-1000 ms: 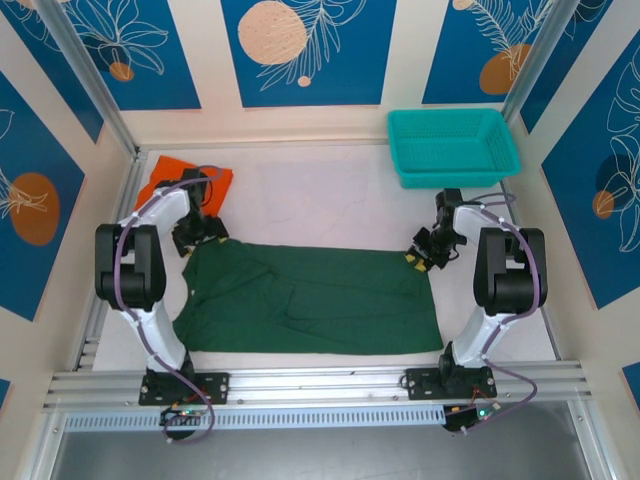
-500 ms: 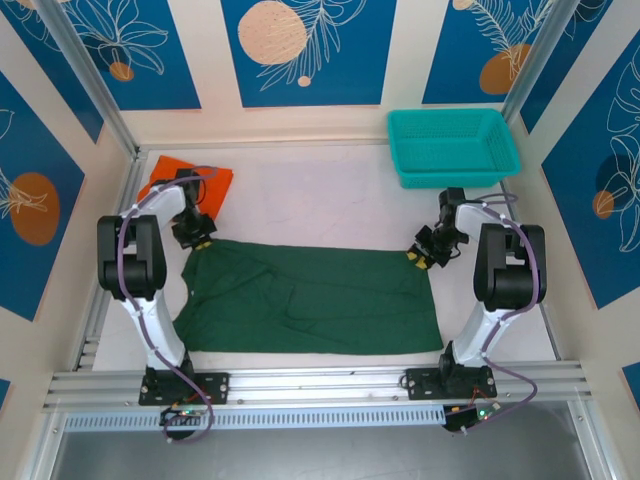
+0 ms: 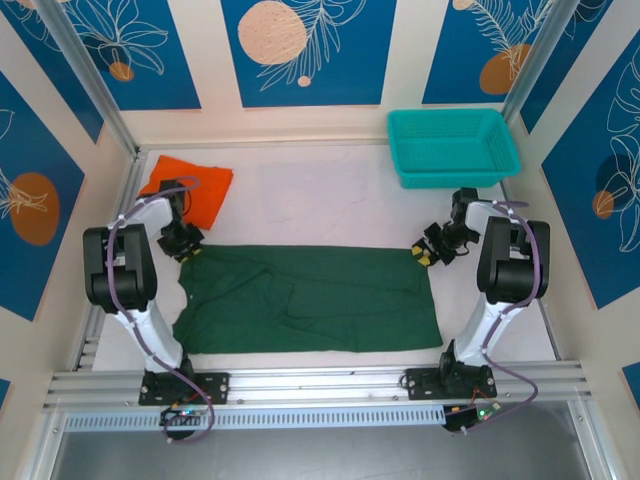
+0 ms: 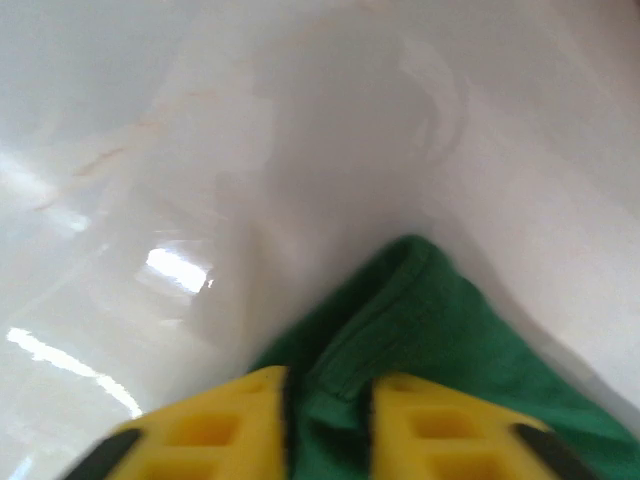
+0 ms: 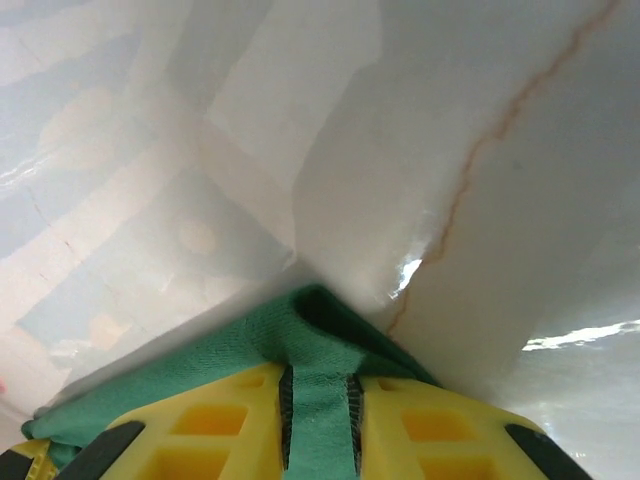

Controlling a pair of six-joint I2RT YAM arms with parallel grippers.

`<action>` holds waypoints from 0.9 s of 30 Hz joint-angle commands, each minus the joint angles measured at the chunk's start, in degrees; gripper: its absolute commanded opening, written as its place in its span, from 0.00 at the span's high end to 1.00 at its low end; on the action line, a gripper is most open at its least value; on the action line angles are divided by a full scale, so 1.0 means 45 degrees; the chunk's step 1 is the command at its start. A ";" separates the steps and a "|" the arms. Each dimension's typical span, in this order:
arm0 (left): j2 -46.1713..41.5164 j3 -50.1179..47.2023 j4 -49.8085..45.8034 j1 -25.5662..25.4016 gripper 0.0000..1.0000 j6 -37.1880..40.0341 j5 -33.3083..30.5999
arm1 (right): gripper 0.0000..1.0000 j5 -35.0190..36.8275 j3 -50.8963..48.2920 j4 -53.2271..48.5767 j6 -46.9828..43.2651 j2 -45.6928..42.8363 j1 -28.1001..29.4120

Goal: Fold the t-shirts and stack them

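Spread shirt (image 3: 310, 300) lies front-centre, other shirt (image 3: 200, 185) back-left, basket (image 3: 455, 178) back-right.

I look down into a small booth. The table top (image 3: 300, 200) is white and glossy, with faint brownish veins (image 5: 480, 150) like marble (they show best close up). The back wall (image 3: 210, 60) is cream and carries 3 blue panels (image 3: 340, 60) printed with white leaf outlines and peach discs (image 3: 272, 32). The side walls (image 3: 20, 130) bear the same pattern. 2 aluminium posts (image 3: 85, 75) rise from the far corners. A slotted aluminium rail (image 3: 320, 378) runs along the near edge, with a grey surface (image 3: 320, 450) below it. The light is bright and even, and I see soft white glare (image 4: 178, 268) on the table top.
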 commanded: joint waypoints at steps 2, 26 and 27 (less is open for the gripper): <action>-0.1081 0.0424 -0.0110 0.0376 0.60 -0.0434 -0.0344 | 0.70 0.0271 -0.0206 0.0496 0.0218 -0.0785 -0.0237; 0.1436 0.2322 -0.2651 -0.2350 0.66 0.1083 0.1982 | 0.69 -0.2571 0.7244 0.2003 -0.0496 0.3191 1.0554; 0.1646 0.2443 -0.2723 -0.2292 0.67 0.1093 0.2026 | 0.69 -0.2564 0.8102 0.1513 -0.0610 0.3824 1.0711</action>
